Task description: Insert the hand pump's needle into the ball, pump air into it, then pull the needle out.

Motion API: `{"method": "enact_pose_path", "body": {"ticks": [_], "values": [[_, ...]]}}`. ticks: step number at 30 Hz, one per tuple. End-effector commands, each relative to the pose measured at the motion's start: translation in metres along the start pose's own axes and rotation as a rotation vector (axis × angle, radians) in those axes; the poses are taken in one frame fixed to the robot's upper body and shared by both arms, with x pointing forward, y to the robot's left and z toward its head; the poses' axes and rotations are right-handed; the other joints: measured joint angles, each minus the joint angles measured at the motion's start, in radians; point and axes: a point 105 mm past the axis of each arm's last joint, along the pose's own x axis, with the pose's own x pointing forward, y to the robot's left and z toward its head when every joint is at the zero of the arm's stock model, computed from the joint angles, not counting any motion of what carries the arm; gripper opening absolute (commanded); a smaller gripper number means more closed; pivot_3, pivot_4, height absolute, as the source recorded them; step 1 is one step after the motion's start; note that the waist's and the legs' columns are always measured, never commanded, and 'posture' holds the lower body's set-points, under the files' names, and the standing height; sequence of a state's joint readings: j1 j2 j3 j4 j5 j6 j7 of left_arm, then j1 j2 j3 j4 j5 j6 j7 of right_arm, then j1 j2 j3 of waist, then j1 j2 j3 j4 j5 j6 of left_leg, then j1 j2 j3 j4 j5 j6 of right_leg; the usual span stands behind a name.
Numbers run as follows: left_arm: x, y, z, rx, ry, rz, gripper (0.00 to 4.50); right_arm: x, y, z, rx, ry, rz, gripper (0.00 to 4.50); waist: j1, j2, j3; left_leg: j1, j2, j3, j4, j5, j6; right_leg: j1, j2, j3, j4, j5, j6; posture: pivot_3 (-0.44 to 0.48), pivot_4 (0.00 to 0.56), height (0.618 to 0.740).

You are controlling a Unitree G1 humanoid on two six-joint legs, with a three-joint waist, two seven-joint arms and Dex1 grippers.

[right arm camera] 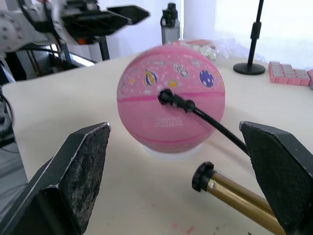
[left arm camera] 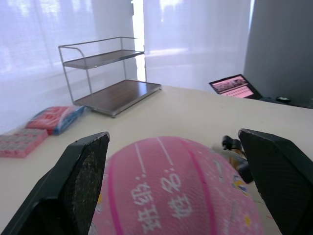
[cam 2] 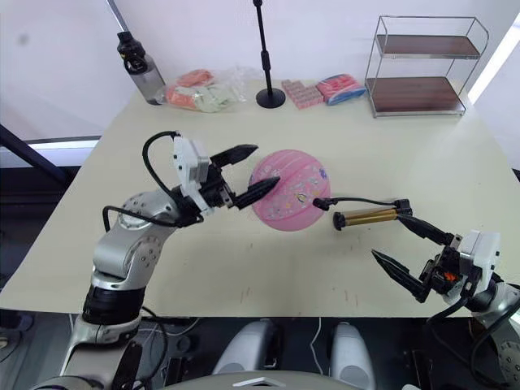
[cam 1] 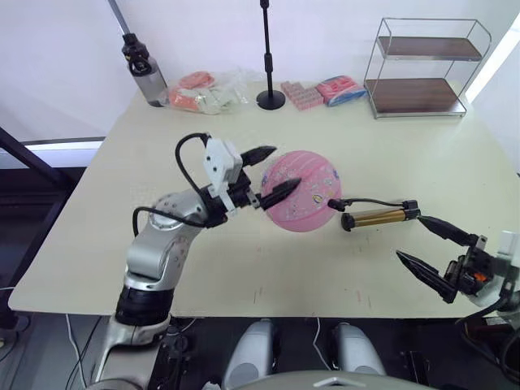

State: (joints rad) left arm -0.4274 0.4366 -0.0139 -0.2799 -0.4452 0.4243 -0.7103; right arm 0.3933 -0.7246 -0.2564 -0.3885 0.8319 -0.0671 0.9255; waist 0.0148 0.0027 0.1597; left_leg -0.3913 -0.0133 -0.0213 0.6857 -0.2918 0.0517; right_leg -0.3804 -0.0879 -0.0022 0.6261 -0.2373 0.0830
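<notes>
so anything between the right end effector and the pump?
Nothing visible. The right end effector is open, with bare table between it and the hand pump, which lies by the ball, its hose fitting at the ball's side.

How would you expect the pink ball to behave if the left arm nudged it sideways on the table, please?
The ball is round and seems to sit on a small pale ring, so a nudge would probably roll it off. The hose fitting plugged into it may tug the hand pump along. The open left tool flanks it.
</notes>
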Motion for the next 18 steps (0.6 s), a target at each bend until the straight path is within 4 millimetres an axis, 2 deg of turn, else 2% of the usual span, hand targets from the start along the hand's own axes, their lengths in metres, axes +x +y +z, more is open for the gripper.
{"method": "enact_pose_path", "body": {"ticks": [1, 8, 15, 18], "values": [[0.014, 0.004, 0.003, -0.006, 0.019, 0.047, 4.5, 0.0, 0.007, 0.013, -0.038, -0.047, 0.05, 4.43, 0.0, 0.0, 0.0, 0.0, 0.0, 0.0, 0.0, 0.0, 0.0, 0.0, 0.0, 0.0, 0.0, 0.0, 0.0, 0.0, 0.15, 0.74], [0.042, 0.003, -0.003, 0.003, 0.057, 0.059, 4.5, 0.008, 0.012, 0.019, -0.066, -0.094, 0.095, 4.43, -0.002, -0.001, 0.001, 0.0, -0.001, 0.0, 0.0, 0.001, -0.002, 0.0, 0.0, 0.0, 0.0, 0.0, 0.0, 0.0, 0.15, 0.74], [0.057, 0.007, -0.037, -0.03, 0.191, 0.094, 4.5, 0.019, 0.002, 0.015, -0.136, -0.06, 0.116, 4.43, 0.0, -0.001, 0.001, 0.0, -0.001, -0.001, 0.0, 0.003, -0.005, 0.0, 0.001, 0.0, 0.0, 0.0, 0.0, 0.0, 0.15, 0.74], [0.06, 0.009, -0.049, -0.018, 0.232, 0.106, 4.5, 0.036, -0.009, 0.019, -0.174, -0.024, 0.106, 4.43, 0.0, -0.001, 0.0, 0.001, -0.002, -0.001, 0.001, 0.003, -0.006, 0.001, 0.001, 0.0, 0.001, 0.0, 0.0, 0.0, 0.15, 0.74]]}}
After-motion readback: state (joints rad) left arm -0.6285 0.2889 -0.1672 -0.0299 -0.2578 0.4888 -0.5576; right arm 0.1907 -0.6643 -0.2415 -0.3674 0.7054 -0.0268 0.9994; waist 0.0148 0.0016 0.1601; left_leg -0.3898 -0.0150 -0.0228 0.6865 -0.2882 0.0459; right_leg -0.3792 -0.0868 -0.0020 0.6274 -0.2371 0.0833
